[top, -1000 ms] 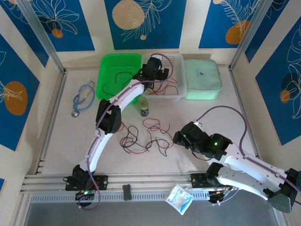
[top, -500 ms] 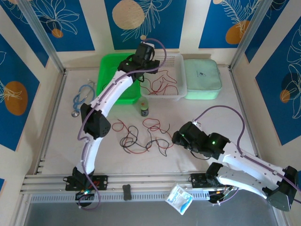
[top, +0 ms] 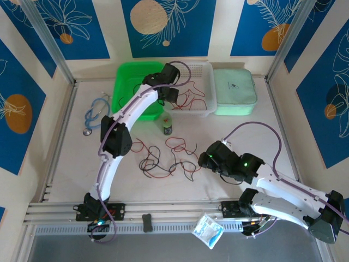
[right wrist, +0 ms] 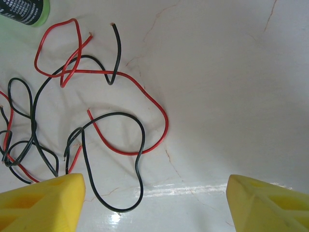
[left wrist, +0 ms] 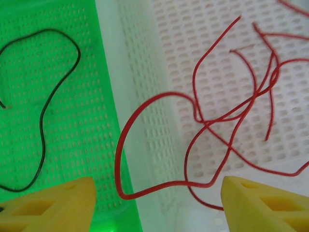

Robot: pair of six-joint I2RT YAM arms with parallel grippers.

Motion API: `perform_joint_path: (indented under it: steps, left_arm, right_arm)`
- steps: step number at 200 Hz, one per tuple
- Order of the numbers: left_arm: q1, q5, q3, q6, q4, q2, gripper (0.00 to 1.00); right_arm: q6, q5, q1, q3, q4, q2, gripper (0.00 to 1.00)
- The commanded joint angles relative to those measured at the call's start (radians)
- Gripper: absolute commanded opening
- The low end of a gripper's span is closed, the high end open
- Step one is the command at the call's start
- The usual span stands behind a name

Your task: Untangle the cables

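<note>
Cables [top: 163,159]: thin, flexible, red and black, lying tangled in loose loops on counter [right wrist: 231,87], which is glossy white and finely cracked. Red cables [left wrist: 207,124] lying crossed in white basket [left wrist: 203,48], one loop draping over wall. Black cable [left wrist: 42,123] curving in green basket [left wrist: 87,125]. Both baskets perforated plastic. Left pincer [left wrist: 157,208] being held partly open, nothing gripped. Right pincer [right wrist: 154,203] being held released over tangle; fingers [right wrist: 43,198] yellow wedges.

Left arm [top: 117,143] reaches far forward, left gripper [left wrist: 157,186] partly open. Right arm [top: 283,191] sits bent and low. Right gripper [right wrist: 155,182] is spread.
</note>
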Motion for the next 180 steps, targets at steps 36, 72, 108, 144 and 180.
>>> perform_joint_path:
  steps: [36, 72, 108, 144, 180]
  left_arm:
    - [0.029, -0.013, -0.081, -0.042, 0.011, -0.007, 0.66]
    - [0.037, 0.011, -0.091, -0.038, 0.066, 0.016, 0.46]
    - [0.036, 0.014, -0.114, -0.029, 0.111, -0.023, 0.34]
    - [0.034, 0.004, -0.12, -0.007, 0.138, -0.059, 0.28]
    - [0.027, 0.015, -0.12, 0.008, 0.16, -0.059, 0.14]
  right_arm:
    - [-0.014, -0.011, 0.003, 0.022, 0.014, 0.01, 0.77]
    - [-0.013, -0.011, 0.003, 0.024, 0.011, 0.009, 0.77]
    - [-0.01, -0.006, 0.003, 0.024, 0.008, 0.008, 0.77]
    - [-0.011, -0.01, 0.003, 0.024, 0.021, 0.015, 0.77]
    - [-0.005, -0.011, 0.006, 0.019, 0.02, 0.015, 0.77]
